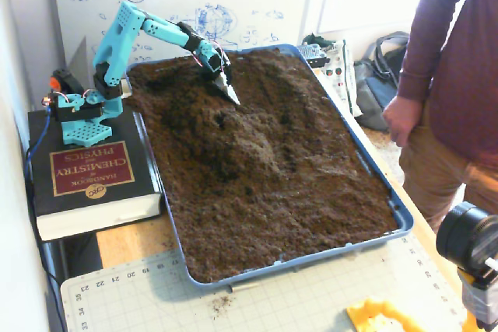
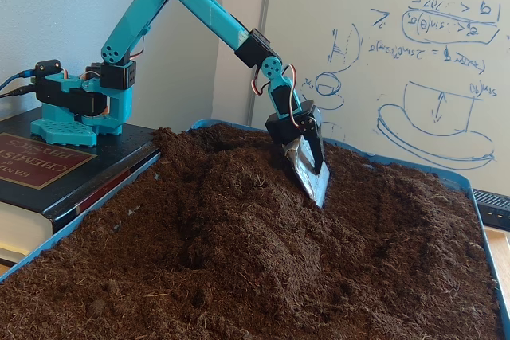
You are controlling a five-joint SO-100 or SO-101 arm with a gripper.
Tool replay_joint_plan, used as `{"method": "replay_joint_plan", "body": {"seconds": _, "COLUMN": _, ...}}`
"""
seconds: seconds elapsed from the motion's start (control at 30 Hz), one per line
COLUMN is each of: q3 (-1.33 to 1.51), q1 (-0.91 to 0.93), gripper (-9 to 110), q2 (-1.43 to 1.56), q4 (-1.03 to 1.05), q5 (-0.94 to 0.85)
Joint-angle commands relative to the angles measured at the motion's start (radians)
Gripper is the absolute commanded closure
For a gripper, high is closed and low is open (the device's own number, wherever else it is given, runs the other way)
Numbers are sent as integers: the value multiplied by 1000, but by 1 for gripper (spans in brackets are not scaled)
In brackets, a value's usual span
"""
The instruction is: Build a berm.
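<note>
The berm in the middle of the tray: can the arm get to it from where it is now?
Probably yes: the hand hangs just behind the berm, with only open soil between them.
</note>
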Motion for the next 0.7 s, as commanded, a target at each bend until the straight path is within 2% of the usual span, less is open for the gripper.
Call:
{"method": "replay_joint_plan", "body": {"seconds": 0.0, "q3": 5, "q1": -15, "gripper": 101, "q2": 110, "q4": 17, "q5": -12}}
{"method": "replay_joint_plan", "body": {"seconds": 0.27, "q3": -37, "q1": -17, "gripper": 101, "q2": 126, "q4": 2, "q5": 2}}
{"method": "replay_joint_plan", "body": {"seconds": 0.5, "q3": -252, "q1": -3, "gripper": 101, "q2": 213, "q4": 15, "q5": 11}}
{"method": "replay_joint_plan", "body": {"seconds": 0.67, "q3": -305, "q1": -2, "gripper": 101, "q2": 318, "q4": 41, "q5": 150}}
